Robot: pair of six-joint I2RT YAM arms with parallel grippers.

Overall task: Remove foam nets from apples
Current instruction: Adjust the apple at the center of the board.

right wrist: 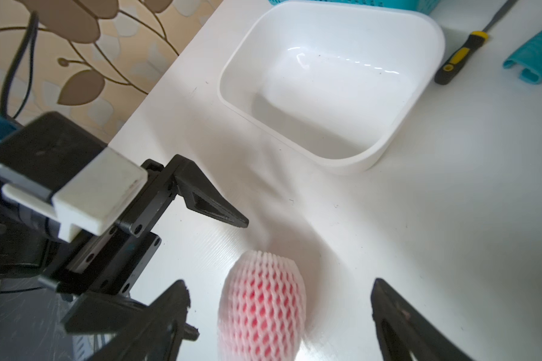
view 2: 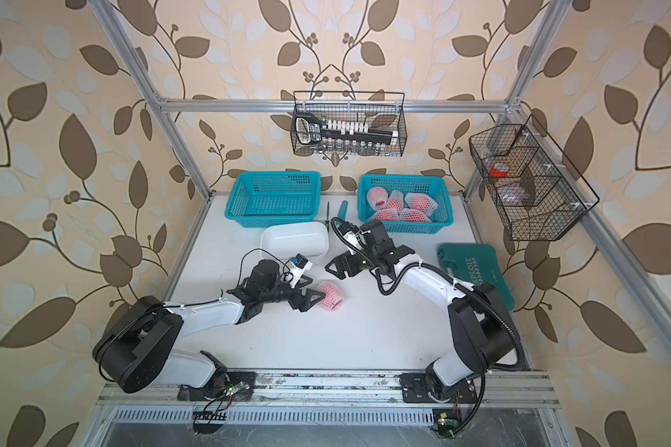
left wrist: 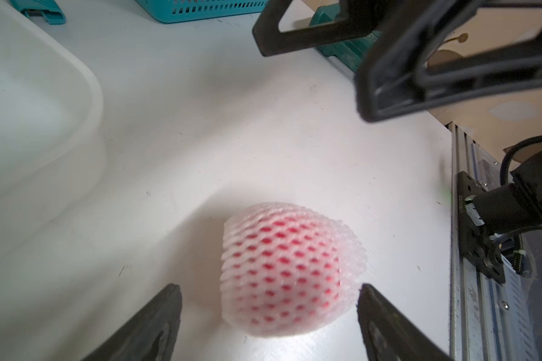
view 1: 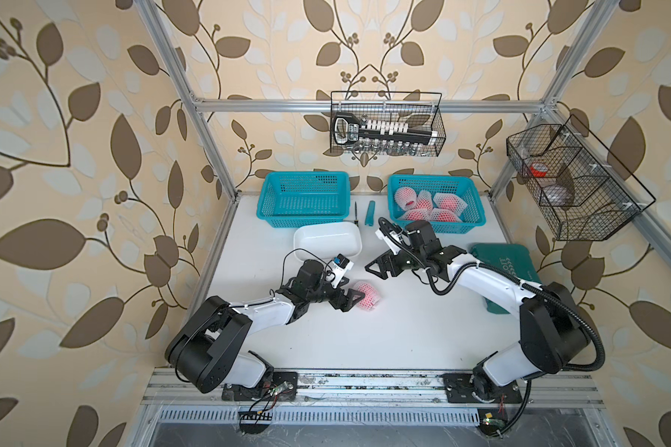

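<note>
One apple wrapped in a white foam net (view 1: pixel 368 296) (view 2: pixel 332 296) lies on its side on the white table, red skin showing through the mesh. My left gripper (view 1: pixel 355 302) (left wrist: pixel 268 289) is open, its fingertips either side of the net's near end (left wrist: pixel 288 268) and not touching it. My right gripper (view 1: pixel 374 271) (right wrist: pixel 279 283) hangs open just above and behind the netted apple (right wrist: pixel 260 309). Several more netted apples (view 1: pixel 427 205) fill the right teal basket (view 1: pixel 477 218).
An empty teal basket (view 1: pixel 303 197) stands at the back left, with a white plastic tub (view 1: pixel 326 240) in front of it. A screwdriver (view 1: pixel 356 213) and a teal clip (view 1: pixel 370 214) lie between the baskets. A green case (view 1: pixel 504 259) lies under the right arm.
</note>
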